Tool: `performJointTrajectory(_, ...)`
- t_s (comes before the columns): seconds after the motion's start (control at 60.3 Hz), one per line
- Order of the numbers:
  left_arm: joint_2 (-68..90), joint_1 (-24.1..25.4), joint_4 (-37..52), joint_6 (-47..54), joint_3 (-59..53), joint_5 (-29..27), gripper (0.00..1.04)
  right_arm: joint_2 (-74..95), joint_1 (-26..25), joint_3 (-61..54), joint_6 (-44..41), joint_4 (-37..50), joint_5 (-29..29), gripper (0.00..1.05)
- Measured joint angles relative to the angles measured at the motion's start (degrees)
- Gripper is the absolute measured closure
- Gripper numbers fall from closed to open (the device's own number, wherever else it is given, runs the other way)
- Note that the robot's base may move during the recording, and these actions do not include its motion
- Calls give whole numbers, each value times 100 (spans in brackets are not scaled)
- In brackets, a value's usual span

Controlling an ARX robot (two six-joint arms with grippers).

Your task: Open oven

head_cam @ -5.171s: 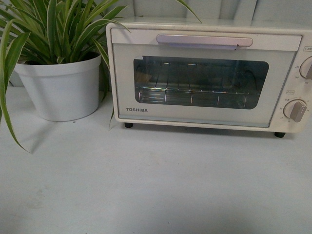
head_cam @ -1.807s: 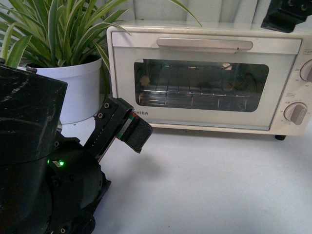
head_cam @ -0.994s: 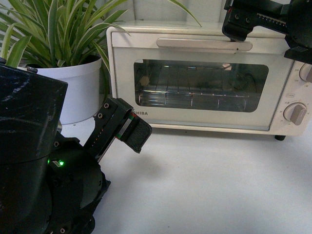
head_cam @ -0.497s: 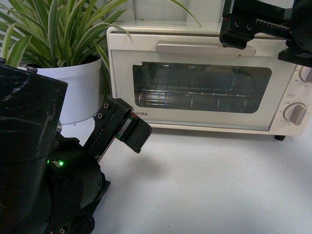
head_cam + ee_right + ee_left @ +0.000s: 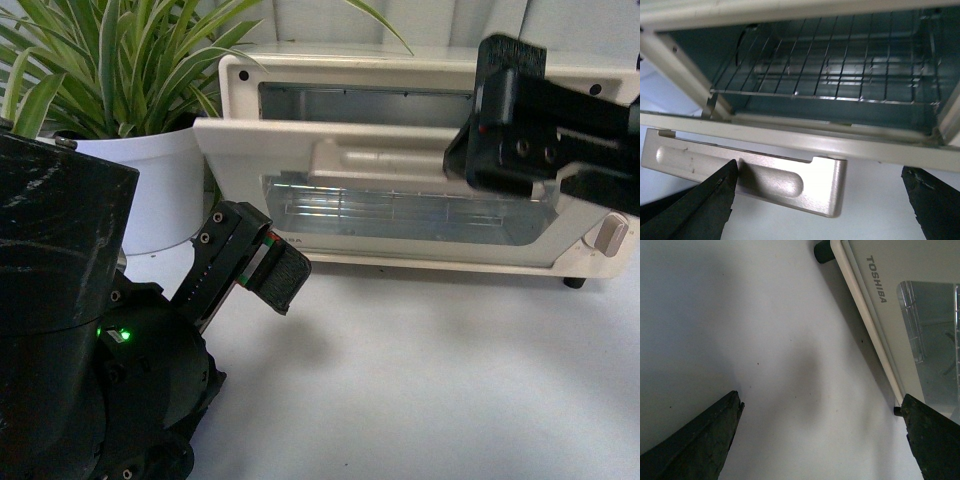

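See the oven across upper centre and right of front view, standing on the bench, one small black foot showing at lower right. Door partly open: hinged at bottom, top edge tilted out toward camera, cavity exposed above it. Handle along the door's top, right end hidden behind right end effector at right of frame. In right wrist view, fingers spread wide, not clamped on anything; handle's end between them, one finger overlapping the bar, can't tell whether touching. Wire rack level inside the cavity, upper half of that view. One knob partly visible at far right, below the arm. Left end effector low at lower left of front view, spread wide as well, holding nothing, over bare bench near the oven's lower left corner; TOSHIBA lettering at upper right of its wrist view. Plant in white pot upper left, just beside the oven.
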Motion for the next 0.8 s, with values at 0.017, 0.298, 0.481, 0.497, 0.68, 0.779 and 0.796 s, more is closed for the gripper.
performJointTrajectory(0.017, -2, 0, -2, 0, 0, 0, 7, -50, 20, -74, -9, -9, -48, 9)
performJointTrajectory(0.298, -20, 26, -2, 4, -4, 0, 7, -1436, 44, -1075, -138, -236, -269, 9)
performJointTrajectory(0.481, -120, 35, 0, 90, -146, -2, 7, -3003, -199, -1755, -415, -118, -83, 9)
performJointTrajectory(0.497, -136, 35, 7, 101, -164, -7, 7, -3058, -212, -1794, -426, -118, -83, 9)
performJointTrajectory(0.68, -216, 76, 7, 413, -269, -37, 7, -3740, -474, -2297, -385, -328, -199, 9)
performJointTrajectory(0.779, -247, 83, 7, 662, -317, -98, 7, -3908, -555, -2369, -339, -393, -251, 9)
performJointTrajectory(0.796, -249, 83, 7, 721, -326, -131, 7, -3934, -573, -2378, -332, -411, -271, 9)
